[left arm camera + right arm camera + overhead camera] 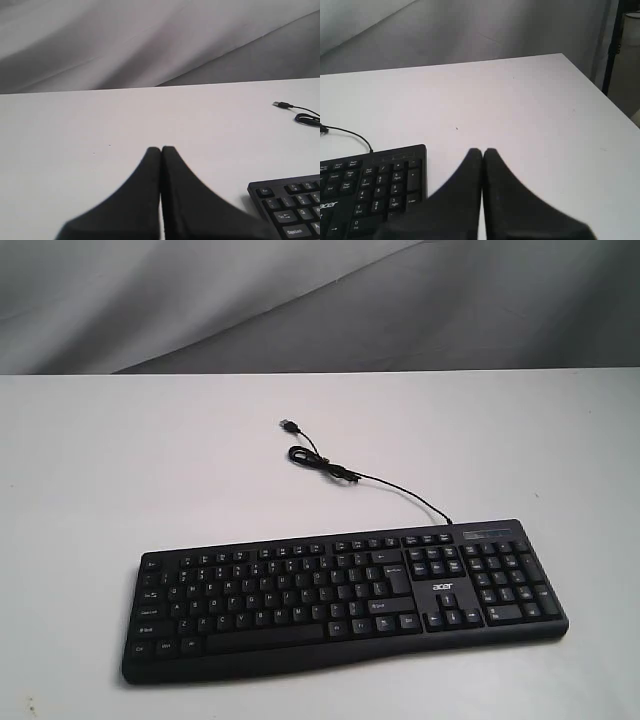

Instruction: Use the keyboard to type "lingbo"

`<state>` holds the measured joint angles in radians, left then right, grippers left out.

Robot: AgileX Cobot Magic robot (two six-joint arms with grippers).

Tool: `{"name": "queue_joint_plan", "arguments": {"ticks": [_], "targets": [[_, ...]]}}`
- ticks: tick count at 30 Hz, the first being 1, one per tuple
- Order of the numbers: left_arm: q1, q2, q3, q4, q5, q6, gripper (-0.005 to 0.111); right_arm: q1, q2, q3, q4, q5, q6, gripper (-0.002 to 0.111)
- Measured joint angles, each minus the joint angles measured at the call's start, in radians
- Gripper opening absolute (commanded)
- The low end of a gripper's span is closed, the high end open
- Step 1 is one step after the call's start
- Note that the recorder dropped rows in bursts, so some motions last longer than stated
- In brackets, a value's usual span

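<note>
The keyboard [340, 590] lies flat on the table [150, 460], in the near part of the exterior view, with its right end set a little farther back than its left. The number pad [505, 575] sits at that right end. The cable [400, 490] leaves the rear edge near the right end and runs back and leftward across the table to a small loop. The USB plug [289, 426] lies just behind the loop, well behind the keyboard's middle. A draped cloth [300, 300] hangs behind the table's far edge. The left gripper [161, 150] is over bare table off the keyboard's left end, and the right gripper [483, 151] is over bare table just beyond the number pad.
</note>
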<state>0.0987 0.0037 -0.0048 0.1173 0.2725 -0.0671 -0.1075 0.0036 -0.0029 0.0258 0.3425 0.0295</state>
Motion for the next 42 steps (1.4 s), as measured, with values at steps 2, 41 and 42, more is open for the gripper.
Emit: {"name": "queue_joint_plan", "arguments": {"ticks": [2, 41, 42], "targets": [[0.000, 0.000, 0.000, 0.000, 0.000, 0.000, 0.001, 0.000, 0.000, 0.000, 0.000, 0.000, 0.000, 0.000], [0.000, 0.000, 0.000, 0.000, 0.000, 0.000, 0.001, 0.000, -0.002, 0.000, -0.002, -0.887, 0.307, 0.000], [0.000, 0.000, 0.000, 0.000, 0.000, 0.000, 0.001, 0.000, -0.002, 0.000, -0.003, -0.898, 0.346, 0.000]]}}
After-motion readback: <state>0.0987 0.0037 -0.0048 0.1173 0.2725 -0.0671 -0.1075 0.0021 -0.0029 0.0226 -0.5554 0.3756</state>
